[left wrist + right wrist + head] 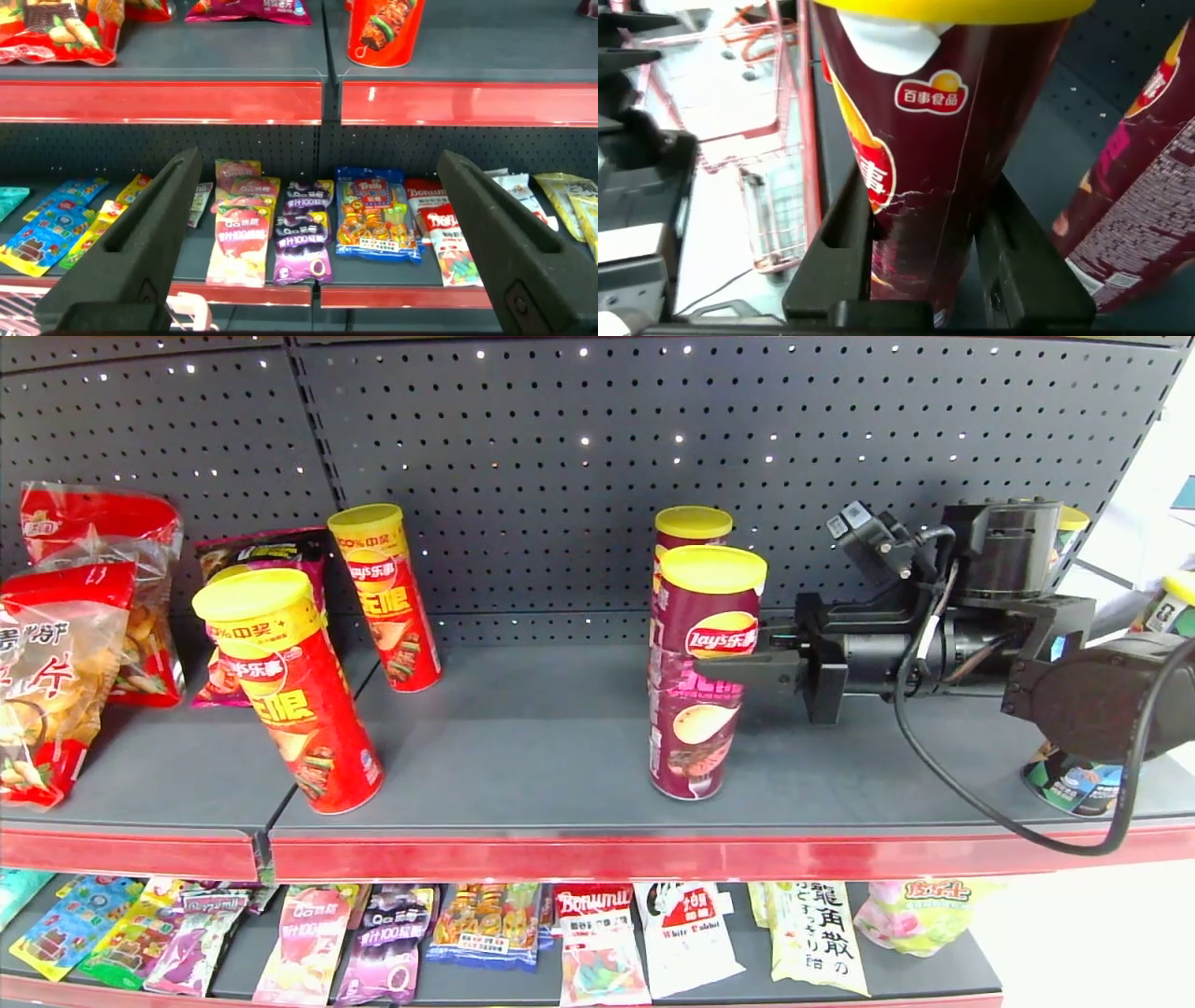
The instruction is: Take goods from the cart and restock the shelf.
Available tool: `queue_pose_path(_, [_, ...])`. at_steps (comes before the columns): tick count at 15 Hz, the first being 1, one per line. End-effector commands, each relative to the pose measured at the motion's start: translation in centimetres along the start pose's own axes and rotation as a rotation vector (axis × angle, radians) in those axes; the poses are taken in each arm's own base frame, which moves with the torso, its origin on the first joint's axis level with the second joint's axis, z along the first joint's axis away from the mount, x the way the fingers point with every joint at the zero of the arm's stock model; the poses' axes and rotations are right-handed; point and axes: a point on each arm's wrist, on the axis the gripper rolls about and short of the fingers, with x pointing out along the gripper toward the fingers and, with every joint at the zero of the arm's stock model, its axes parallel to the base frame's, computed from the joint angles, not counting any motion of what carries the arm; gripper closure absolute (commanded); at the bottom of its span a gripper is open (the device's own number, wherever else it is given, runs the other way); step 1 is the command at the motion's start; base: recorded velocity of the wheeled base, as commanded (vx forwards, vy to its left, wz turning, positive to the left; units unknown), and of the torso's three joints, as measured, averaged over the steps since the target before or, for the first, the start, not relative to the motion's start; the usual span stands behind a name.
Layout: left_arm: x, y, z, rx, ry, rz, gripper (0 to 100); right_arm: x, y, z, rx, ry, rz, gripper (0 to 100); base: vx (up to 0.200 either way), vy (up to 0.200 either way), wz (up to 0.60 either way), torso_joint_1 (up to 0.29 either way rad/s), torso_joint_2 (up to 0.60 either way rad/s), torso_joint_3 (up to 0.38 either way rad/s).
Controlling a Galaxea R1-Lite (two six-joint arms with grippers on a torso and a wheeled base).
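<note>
A maroon chip can (700, 709) with a yellow lid stands upright near the front of the grey shelf (523, 747). My right gripper (742, 669) comes in from the right and is shut on its middle. In the right wrist view the can (943, 140) fills the space between the two black fingers (842, 238). A second maroon can (691, 527) stands just behind it, also visible in the right wrist view (1148, 187). My left gripper (320, 163) is open and holds nothing, facing the lower shelf of candy bags (304, 233).
Two red chip cans (299, 700) (387, 597) stand on the shelf's left part, with snack bags (65, 644) at the far left. A green can (1074, 779) sits behind my right arm. A red-framed cart (766, 187) stands on the floor below. The shelf has a red front lip (597, 854).
</note>
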Motion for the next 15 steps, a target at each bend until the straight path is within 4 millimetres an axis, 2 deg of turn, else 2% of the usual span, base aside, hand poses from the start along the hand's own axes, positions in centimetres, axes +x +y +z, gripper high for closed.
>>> queue_pose_path(1, [0.0,0.0,0.0,0.000,0.000,0.000,0,0.1,0.9,0.6,-0.019,-0.007,-0.002,100,0.000,0.000,0.00,0.000,0.00,0.000])
queue_pose_path(5, [0.0,0.0,0.0,0.000,0.000,0.000,0,0.9,1.7,0.4,-0.042,-0.010,-0.029,100,0.000,0.000,0.00,0.000,0.00,0.000])
queue_pose_path(8, [0.0,0.0,0.0,0.000,0.000,0.001,0,0.8,2.1,-0.3,-0.073,-0.017,-0.029,100,0.000,0.000,0.00,0.000,0.00,0.000])
queue_pose_path(12, [0.0,0.0,0.0,0.000,0.000,0.000,0,0.4,2.5,-0.1,-0.094,-0.018,-0.030,100,0.000,0.000,0.00,0.000,0.00,0.000])
queue_pose_path(15, [0.0,0.0,0.0,0.000,0.000,0.001,0,0.9,3.0,-0.1,-0.094,-0.020,-0.010,100,0.000,0.000,0.00,0.000,0.00,0.000])
